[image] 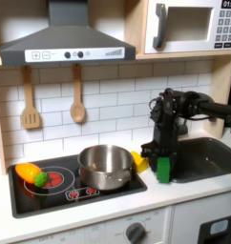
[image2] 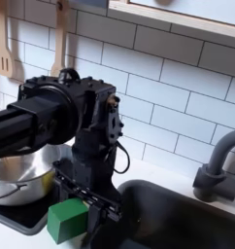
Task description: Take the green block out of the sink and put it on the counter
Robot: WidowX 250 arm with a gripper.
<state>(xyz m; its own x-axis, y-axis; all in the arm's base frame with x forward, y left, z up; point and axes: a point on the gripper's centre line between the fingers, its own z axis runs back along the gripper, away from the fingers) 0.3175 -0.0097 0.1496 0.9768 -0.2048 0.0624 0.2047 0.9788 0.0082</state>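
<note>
The green block (image: pixel 163 171) (image2: pixel 67 220) stands upright on the off-white counter (image: pixel 156 195) (image2: pixel 17 236), on the strip between the stovetop and the sink (image: pixel 209 158) (image2: pixel 183 219). My black gripper (image: pixel 163 160) (image2: pixel 83 208) hangs straight down over it. The fingertips are below the block's top and close against it. The fingers are dark and partly hidden behind the block, so I cannot make out whether they clamp it or stand apart from it. The arm reaches in from the first exterior view's right, across the sink.
A steel pot (image: pixel 105 165) (image2: pixel 15 177) sits on the black stovetop (image: pixel 60 186), with a yellow block (image: pixel 138 161) between pot and gripper. An orange-and-green toy vegetable (image: pixel 32 174) lies on the left burner. A dark curved faucet (image2: pixel 218 167) rises behind the sink.
</note>
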